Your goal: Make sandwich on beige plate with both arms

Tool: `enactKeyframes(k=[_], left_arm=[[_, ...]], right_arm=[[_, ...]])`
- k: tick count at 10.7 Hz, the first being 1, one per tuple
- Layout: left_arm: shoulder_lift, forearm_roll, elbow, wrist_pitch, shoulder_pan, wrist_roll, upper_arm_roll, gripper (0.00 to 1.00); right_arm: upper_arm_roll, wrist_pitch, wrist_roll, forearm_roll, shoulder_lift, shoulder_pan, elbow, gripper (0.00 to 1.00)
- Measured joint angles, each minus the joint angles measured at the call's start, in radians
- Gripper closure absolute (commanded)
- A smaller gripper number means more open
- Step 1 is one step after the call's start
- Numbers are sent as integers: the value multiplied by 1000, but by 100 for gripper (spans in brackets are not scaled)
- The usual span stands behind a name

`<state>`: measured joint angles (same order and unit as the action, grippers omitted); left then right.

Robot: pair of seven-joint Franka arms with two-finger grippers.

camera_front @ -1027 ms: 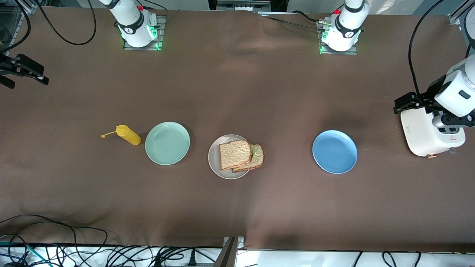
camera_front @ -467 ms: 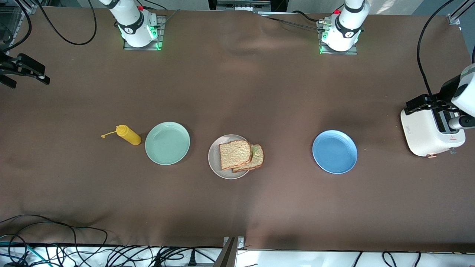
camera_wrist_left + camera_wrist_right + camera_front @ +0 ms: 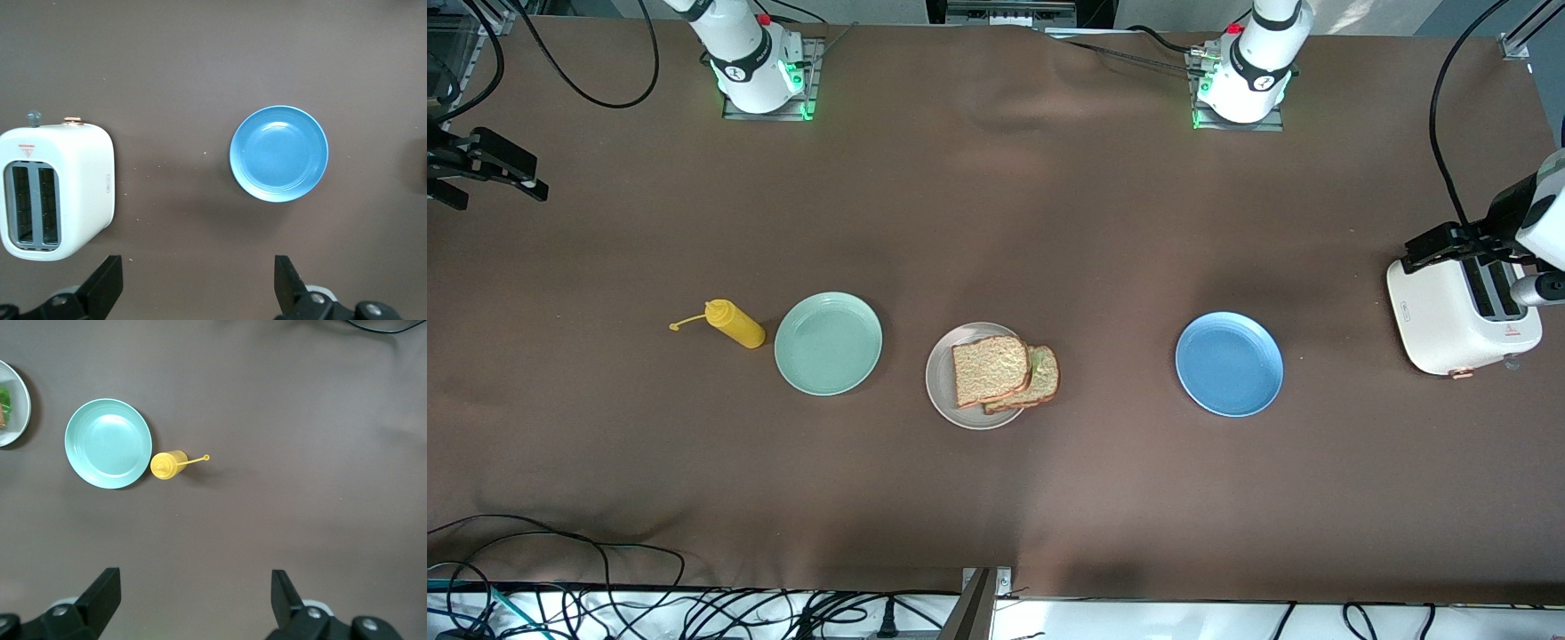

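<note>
1. Sandwich (image 3: 1005, 372) sits on the beige plate (image 3: 943, 382) mid-counter, btwn the mint plate (image 3: 828, 343) and blue plate (image 3: 1229, 364). Top slice skewed, lettuce peeking out.
2. Left gripper (image 3: 1432, 249) over the toaster (image 3: 1449, 324), fingers spread, holding nothing.
3. Right gripper (image 3: 498, 169) over bare counter at its own end, fingers apart, empty.
4. Looks basically done imo; next maybe square up the top slice w/ one arm.

Soft, even light from overhead falls on my worktop (image 3: 996, 222), leaving faint mottled bright patches on the brown cover. Shadows are short and diffuse beside the blue plate (image 3: 1229, 364) and toaster (image 3: 1458, 320). All three views are sharp, with mild glare on plates.
</note>
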<state>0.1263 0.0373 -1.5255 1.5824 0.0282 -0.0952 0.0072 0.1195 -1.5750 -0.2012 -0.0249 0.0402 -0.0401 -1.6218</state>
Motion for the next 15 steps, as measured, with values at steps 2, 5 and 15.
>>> enactKeyframes(k=[2, 5, 15], left_arm=[[0, 7, 1, 0, 0, 0, 0, 0], [5, 6, -2, -15, 7, 0, 0, 0], [19, 4, -2, -16, 17, 0, -15, 0]], right_arm=[[0, 1, 0, 0, 0, 0, 0, 0], [0, 2, 0, 0, 0, 0, 0, 0], [5, 21, 1, 0, 0, 1, 22, 0]])
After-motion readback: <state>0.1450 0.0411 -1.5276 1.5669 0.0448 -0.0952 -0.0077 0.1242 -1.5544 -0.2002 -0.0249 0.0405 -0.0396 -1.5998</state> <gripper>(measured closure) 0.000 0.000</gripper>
